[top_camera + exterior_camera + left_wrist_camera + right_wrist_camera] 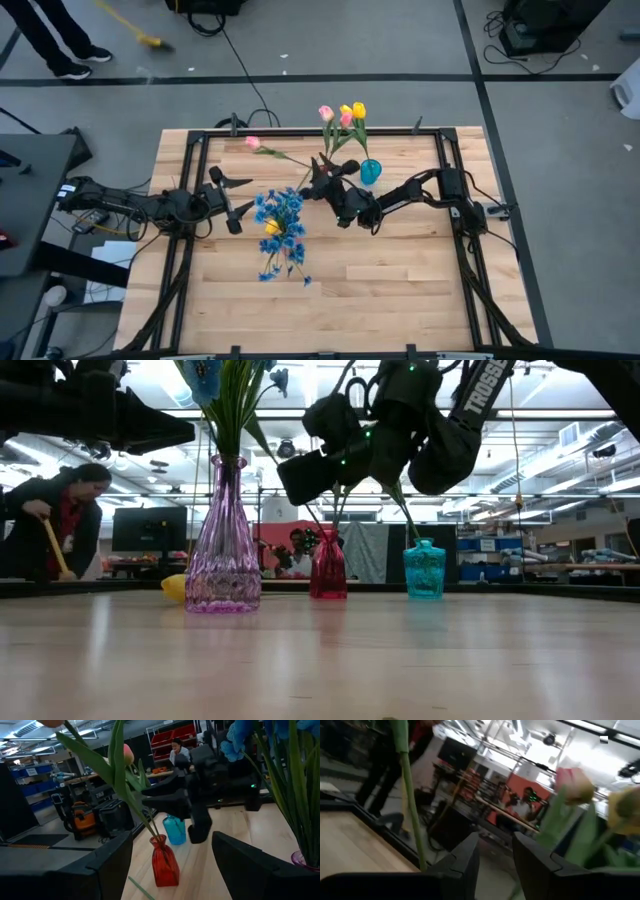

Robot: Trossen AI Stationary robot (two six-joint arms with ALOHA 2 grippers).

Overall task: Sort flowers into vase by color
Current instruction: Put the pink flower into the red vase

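A purple vase [223,550] holds the blue sprigs [281,208]. The red vase [164,864] holds pink tulips [252,143], one of which leans toward the far left. The teal vase [370,172] holds yellow tulips [345,114]. One yellow tulip [272,228] lies on the table by the purple vase. My right gripper [318,178] hovers open above the red vase. A green stem [409,790] runs just outside one of its fingers; I cannot tell whether they touch. My left gripper [236,197] is open and empty, left of the blue sprigs.
The three vases stand close together in the far half of the table. Black frame rails [190,250] run along its left and right sides. Bare wood [380,290] lies toward the near edge. A person with a broom [50,530] is in the room beyond.
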